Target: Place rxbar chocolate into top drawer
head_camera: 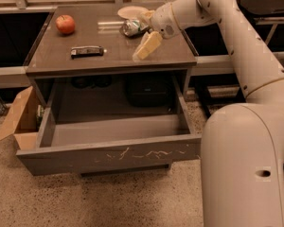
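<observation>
The rxbar chocolate (87, 51), a small dark flat bar, lies on the tabletop (109, 63) left of centre. The top drawer (109, 152) stands pulled out below the table, grey with white scratches on its front panel, and its inside shows dark things at the back. My gripper (146, 48) hangs over the right half of the tabletop, to the right of the bar and apart from it, with its pale fingers pointing down and left. It holds nothing.
A red apple (65, 24) sits at the back left of the tabletop. A crushed can (132, 27) and a pale plate (132, 12) lie at the back, beside my wrist. A brown cardboard box (19, 119) stands on the floor left of the drawer.
</observation>
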Tool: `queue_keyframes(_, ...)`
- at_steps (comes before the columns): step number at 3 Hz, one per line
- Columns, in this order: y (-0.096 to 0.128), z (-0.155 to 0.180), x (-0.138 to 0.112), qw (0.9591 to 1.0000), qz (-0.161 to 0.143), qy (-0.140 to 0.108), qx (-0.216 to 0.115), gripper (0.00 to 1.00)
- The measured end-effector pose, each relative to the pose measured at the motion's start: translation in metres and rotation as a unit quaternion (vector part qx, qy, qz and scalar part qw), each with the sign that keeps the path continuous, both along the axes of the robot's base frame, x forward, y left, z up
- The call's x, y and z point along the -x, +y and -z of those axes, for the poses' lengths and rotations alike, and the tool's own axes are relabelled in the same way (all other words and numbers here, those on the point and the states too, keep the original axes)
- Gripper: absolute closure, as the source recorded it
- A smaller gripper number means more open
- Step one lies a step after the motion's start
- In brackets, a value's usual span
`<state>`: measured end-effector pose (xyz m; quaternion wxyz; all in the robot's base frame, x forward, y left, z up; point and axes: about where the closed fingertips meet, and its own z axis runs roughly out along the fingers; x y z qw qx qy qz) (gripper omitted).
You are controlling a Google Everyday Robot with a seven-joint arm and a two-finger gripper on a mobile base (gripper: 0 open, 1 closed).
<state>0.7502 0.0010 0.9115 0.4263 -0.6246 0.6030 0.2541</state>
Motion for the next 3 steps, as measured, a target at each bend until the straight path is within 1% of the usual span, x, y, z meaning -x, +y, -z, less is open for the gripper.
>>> queue_keyframes(1,0.031,0.003,-0.019,0.9991,-0.007,-0.015,-0.038,0.0)
queue_keyframes(2,0.067,0.001,-0.037,0.997,-0.006,-0.027,-0.072,0.0)
queue_keyframes(3,0.091,-0.004,-0.05,0.995,0.008,-0.036,-0.093,0.0)
